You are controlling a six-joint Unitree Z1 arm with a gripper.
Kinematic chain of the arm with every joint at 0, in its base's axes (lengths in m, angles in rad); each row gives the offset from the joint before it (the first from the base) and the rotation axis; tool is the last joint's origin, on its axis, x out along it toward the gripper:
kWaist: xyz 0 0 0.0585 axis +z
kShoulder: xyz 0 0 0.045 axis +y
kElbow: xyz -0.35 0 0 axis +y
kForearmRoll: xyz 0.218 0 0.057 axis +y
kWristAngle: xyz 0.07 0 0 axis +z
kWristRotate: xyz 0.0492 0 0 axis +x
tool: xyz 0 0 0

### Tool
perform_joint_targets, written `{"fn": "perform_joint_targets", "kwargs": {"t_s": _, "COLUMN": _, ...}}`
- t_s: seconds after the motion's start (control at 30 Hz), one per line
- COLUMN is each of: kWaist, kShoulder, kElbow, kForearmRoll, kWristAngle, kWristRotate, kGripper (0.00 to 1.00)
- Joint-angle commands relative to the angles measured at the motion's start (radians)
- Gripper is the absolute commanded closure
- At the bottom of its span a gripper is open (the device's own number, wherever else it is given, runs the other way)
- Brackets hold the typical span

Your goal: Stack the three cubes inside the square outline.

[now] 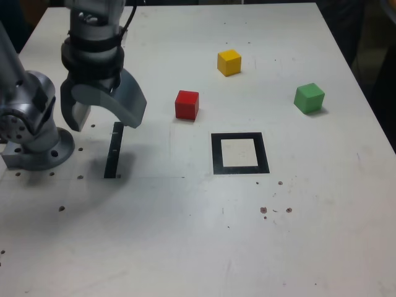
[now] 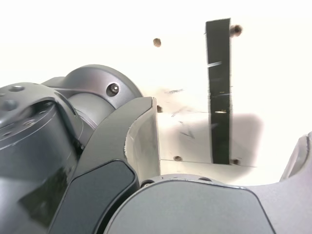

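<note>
Three cubes lie apart on the white table: a red cube (image 1: 187, 104) near the middle, a yellow cube (image 1: 229, 62) further back, and a green cube (image 1: 309, 98) at the exterior view's right. The square outline (image 1: 240, 153), black with a white centre, lies empty in front of the red cube. My gripper (image 1: 106, 119) hangs open above the table at the exterior view's left, well clear of all three cubes, with nothing between its fingers (image 2: 141, 141). No cube shows in the wrist view.
A narrow black strip (image 1: 114, 150) (image 2: 218, 92) lies on the table just below the gripper. The arm's grey base (image 1: 34, 133) stands at the exterior view's left edge. Small dark specks (image 1: 272, 210) dot the table in front of the outline.
</note>
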Motion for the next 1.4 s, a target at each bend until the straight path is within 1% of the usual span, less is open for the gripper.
{"fn": "perform_joint_targets", "kwargs": {"t_s": 0.0, "kWaist": 0.008, "kShoulder": 0.003, "kElbow": -0.037, "kForearmRoll": 0.024, "kWristAngle": 0.021, "kWristRotate": 0.006, "kGripper": 0.01}}
{"fn": "perform_joint_targets", "kwargs": {"t_s": 0.13, "kWaist": 0.051, "kShoulder": 0.041, "kElbow": -0.116, "kForearmRoll": 0.05, "kWristAngle": 0.068, "kWristRotate": 0.06, "kGripper": 0.01}}
{"fn": "perform_joint_targets", "kwargs": {"t_s": 0.23, "kWaist": 0.106, "kShoulder": 0.096, "kElbow": -0.181, "kForearmRoll": 0.061, "kWristAngle": 0.099, "kWristRotate": 0.129, "kGripper": 0.01}}
{"fn": "perform_joint_targets", "kwargs": {"t_s": 0.43, "kWaist": 0.199, "kShoulder": 0.212, "kElbow": -0.31, "kForearmRoll": 0.077, "kWristAngle": 0.134, "kWristRotate": 0.235, "kGripper": 0.01}}
{"fn": "perform_joint_targets", "kwargs": {"t_s": 0.57, "kWaist": 0.218, "kShoulder": 0.256, "kElbow": -0.372, "kForearmRoll": 0.08, "kWristAngle": 0.144, "kWristRotate": 0.276, "kGripper": 0.01}}
{"fn": "perform_joint_targets", "kwargs": {"t_s": 0.73, "kWaist": 0.223, "kShoulder": 0.318, "kElbow": -0.39, "kForearmRoll": 0.068, "kWristAngle": 0.157, "kWristRotate": 0.288, "kGripper": 0.01}}
{"fn": "perform_joint_targets", "kwargs": {"t_s": 0.87, "kWaist": 0.233, "kShoulder": 0.386, "kElbow": -0.395, "kForearmRoll": 0.027, "kWristAngle": 0.165, "kWristRotate": 0.298, "kGripper": 0.01}}
{"fn": "perform_joint_targets", "kwargs": {"t_s": 1.0, "kWaist": 0.24, "kShoulder": 0.424, "kElbow": -0.401, "kForearmRoll": -0.012, "kWristAngle": 0.173, "kWristRotate": 0.309, "kGripper": 0.02}}
{"fn": "perform_joint_targets", "kwargs": {"t_s": 1.2, "kWaist": 0.244, "kShoulder": 0.466, "kElbow": -0.397, "kForearmRoll": -0.049, "kWristAngle": 0.178, "kWristRotate": 0.318, "kGripper": 0.07}}
{"fn": "perform_joint_targets", "kwargs": {"t_s": 1.37, "kWaist": 0.246, "kShoulder": 0.5, "kElbow": -0.389, "kForearmRoll": -0.071, "kWristAngle": 0.178, "kWristRotate": 0.324, "kGripper": 0.14}}
